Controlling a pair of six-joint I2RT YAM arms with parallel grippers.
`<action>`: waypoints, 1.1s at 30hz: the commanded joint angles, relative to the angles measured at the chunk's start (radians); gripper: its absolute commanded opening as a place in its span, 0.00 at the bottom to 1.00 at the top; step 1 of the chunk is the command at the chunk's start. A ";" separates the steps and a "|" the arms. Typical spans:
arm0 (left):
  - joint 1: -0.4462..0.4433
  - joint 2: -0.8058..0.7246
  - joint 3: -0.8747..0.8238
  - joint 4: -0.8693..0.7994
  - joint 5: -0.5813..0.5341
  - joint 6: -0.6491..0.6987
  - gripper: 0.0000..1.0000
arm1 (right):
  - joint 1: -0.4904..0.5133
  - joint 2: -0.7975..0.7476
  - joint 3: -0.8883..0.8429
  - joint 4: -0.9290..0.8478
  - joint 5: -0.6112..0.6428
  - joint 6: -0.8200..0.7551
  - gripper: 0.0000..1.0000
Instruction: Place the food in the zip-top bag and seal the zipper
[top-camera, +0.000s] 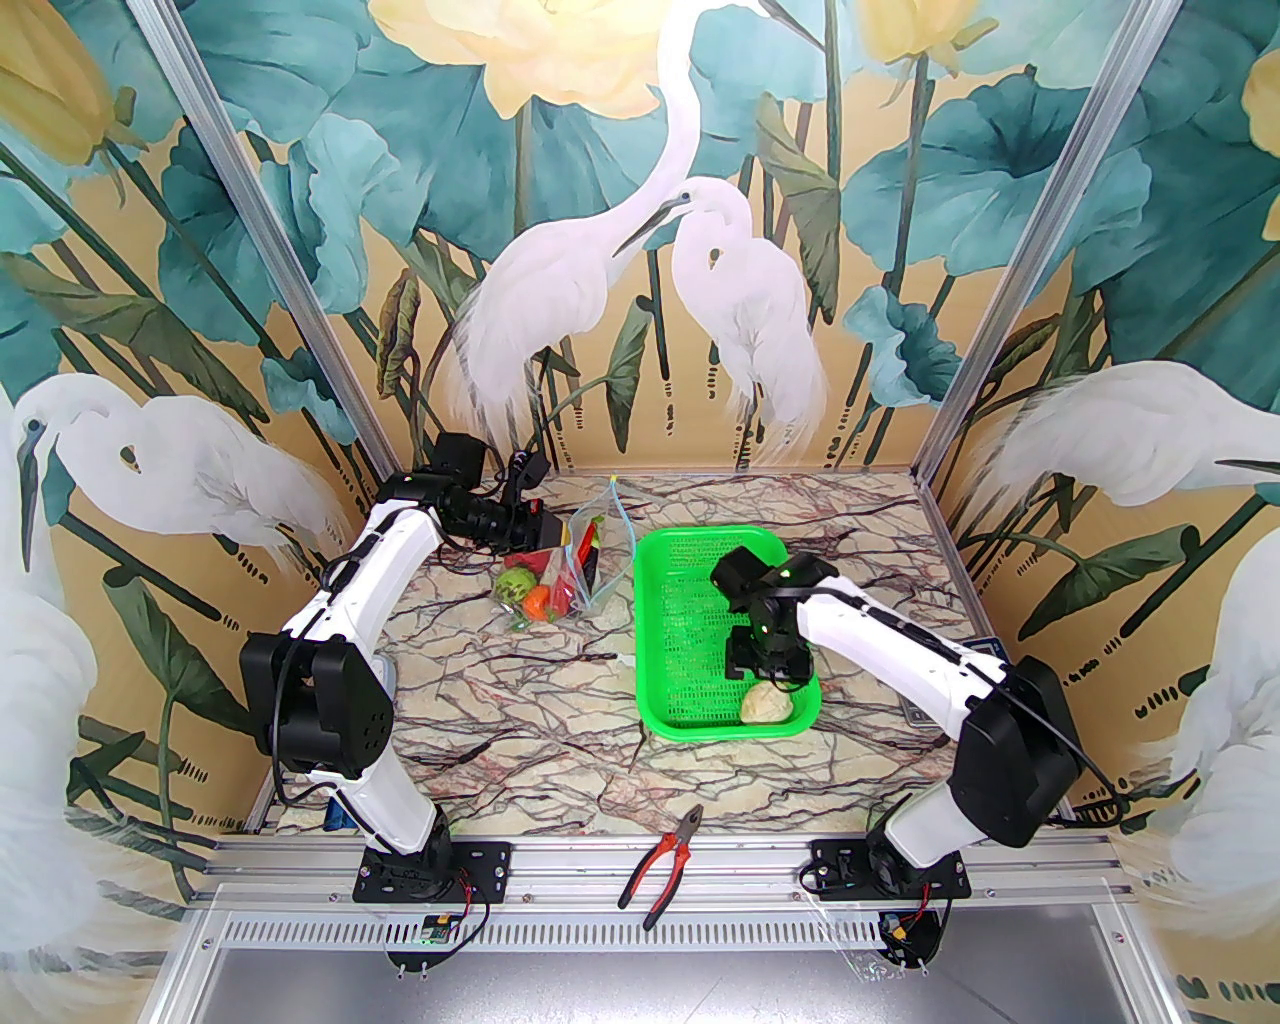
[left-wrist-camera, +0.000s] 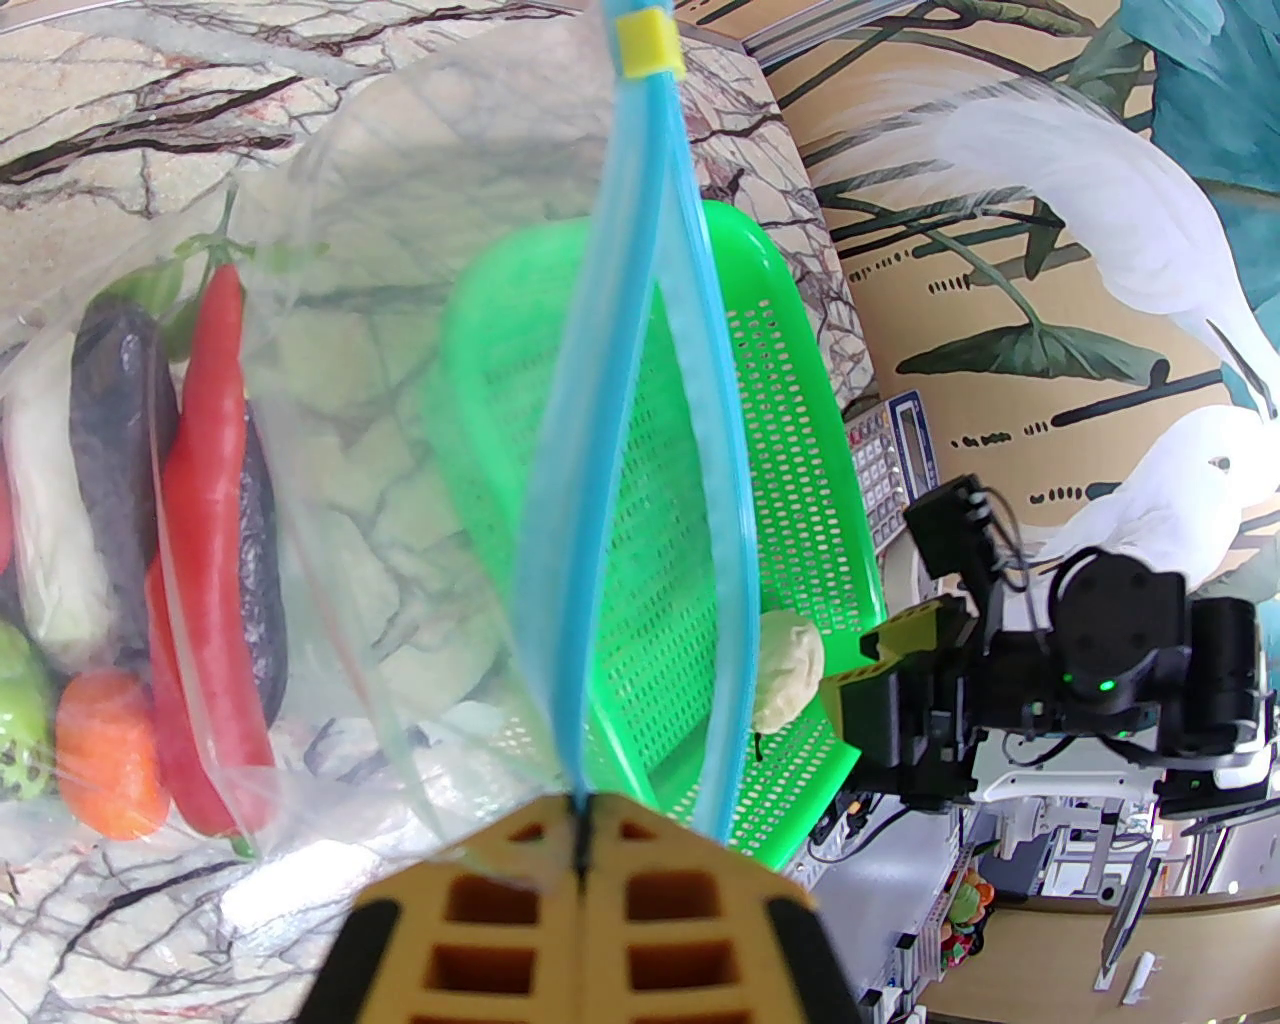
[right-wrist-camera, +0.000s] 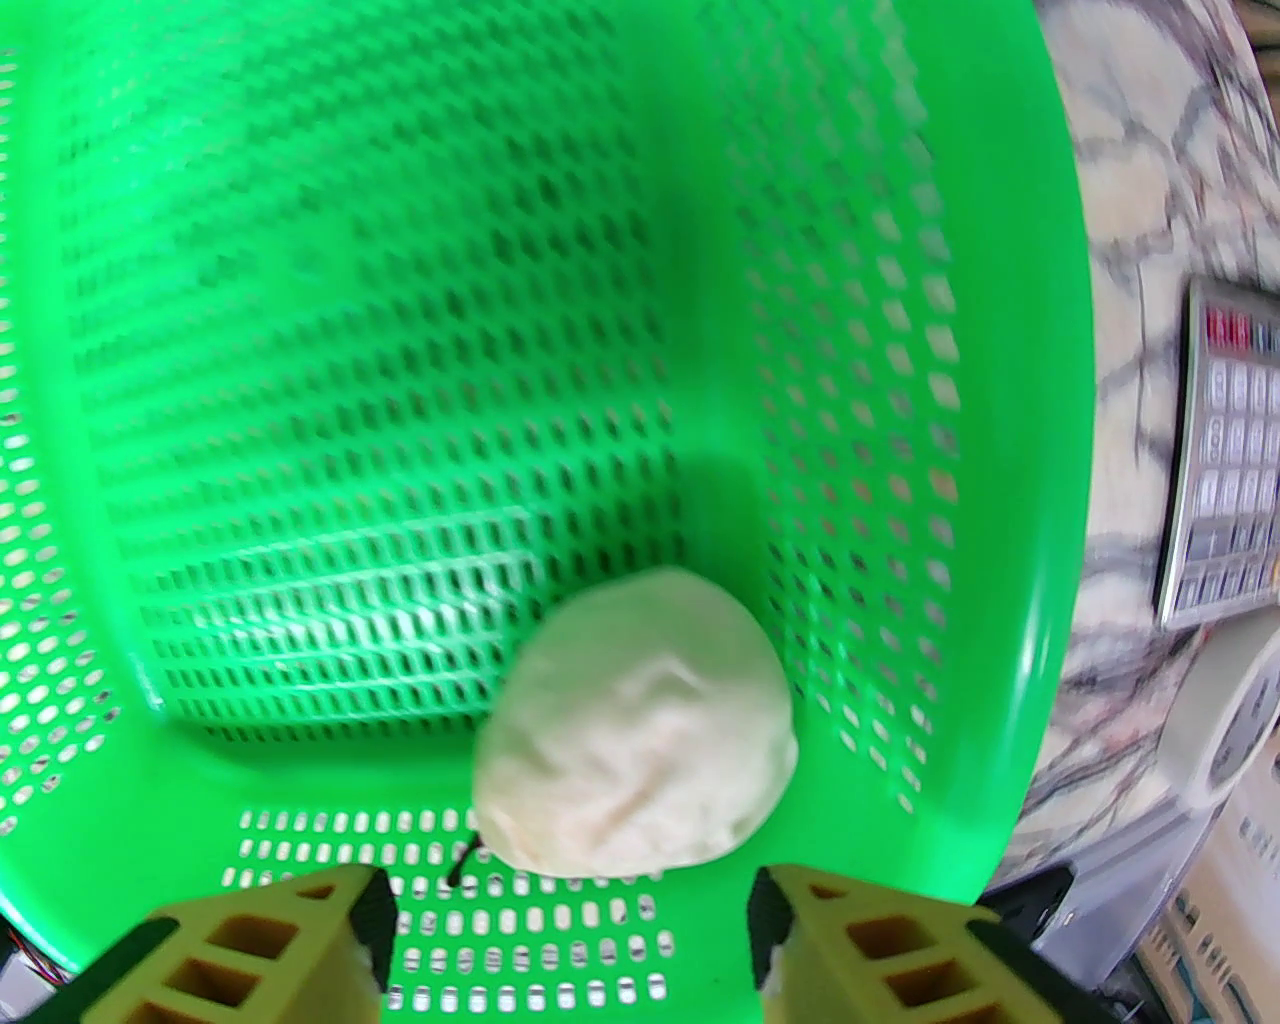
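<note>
The clear zip-top bag (top-camera: 578, 560) stands at the back left of the marble table. In it lie a red chili (left-wrist-camera: 205, 560), a purple eggplant (left-wrist-camera: 120, 450), a white cucumber (left-wrist-camera: 45, 530), an orange tomato (left-wrist-camera: 110, 755) and a green cabbage (top-camera: 515, 583). My left gripper (left-wrist-camera: 582, 805) is shut on the near end of the light blue zipper (left-wrist-camera: 640, 400), whose two strips gape apart further up. A cream cauliflower (right-wrist-camera: 640, 725) rests in the near right corner of the green basket (top-camera: 690, 735). Just above it, my right gripper (right-wrist-camera: 570, 940) hovers open, one finger to each side.
Red-handled pliers (top-camera: 662, 862) lie on the front rail between the arm bases. A calculator (right-wrist-camera: 1225, 450) sits on the table right of the basket. Painted walls and aluminium posts close in the back and sides. Bare marble spans the middle between bag and basket.
</note>
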 joint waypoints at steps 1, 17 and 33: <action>0.001 -0.010 -0.011 0.020 0.023 0.010 0.03 | 0.006 -0.019 -0.036 -0.004 -0.020 0.069 0.66; 0.001 -0.013 -0.002 0.008 0.011 0.015 0.03 | -0.025 0.086 -0.106 0.173 -0.093 0.051 0.70; 0.001 -0.014 0.026 -0.031 -0.011 0.030 0.03 | -0.072 0.282 0.033 0.318 -0.103 -0.062 0.61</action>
